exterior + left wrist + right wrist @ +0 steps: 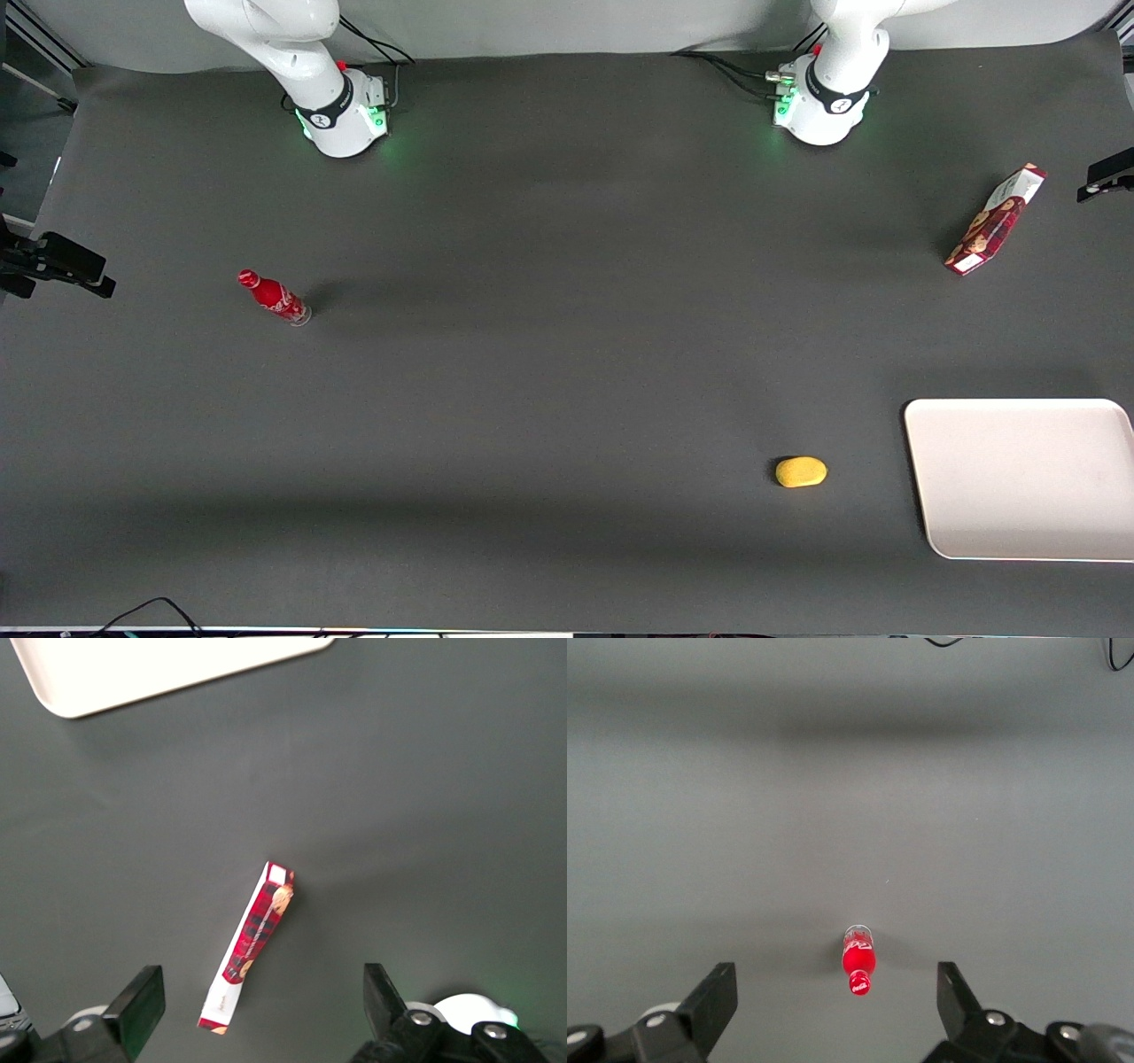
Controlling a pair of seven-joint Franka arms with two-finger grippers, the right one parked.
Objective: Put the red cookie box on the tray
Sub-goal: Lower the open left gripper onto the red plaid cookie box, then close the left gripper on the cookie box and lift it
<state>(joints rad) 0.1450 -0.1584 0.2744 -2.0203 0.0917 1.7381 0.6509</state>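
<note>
White tray [1019,478]; plaid-red cookie box [994,221]; gripper [261,1005] overhead.

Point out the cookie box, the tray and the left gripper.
Cookie box [994,221], front view, middle of its printed face.
Tray [1019,478], front view, bare floor.
Gripper [263,1014], left wrist view, midway between its open fingers, above the box.

The left arm's gripper [261,1010] hangs high above the tabletop [425,815], pointing down, its fingers [142,997] spread wide apart with nothing between them.
</note>
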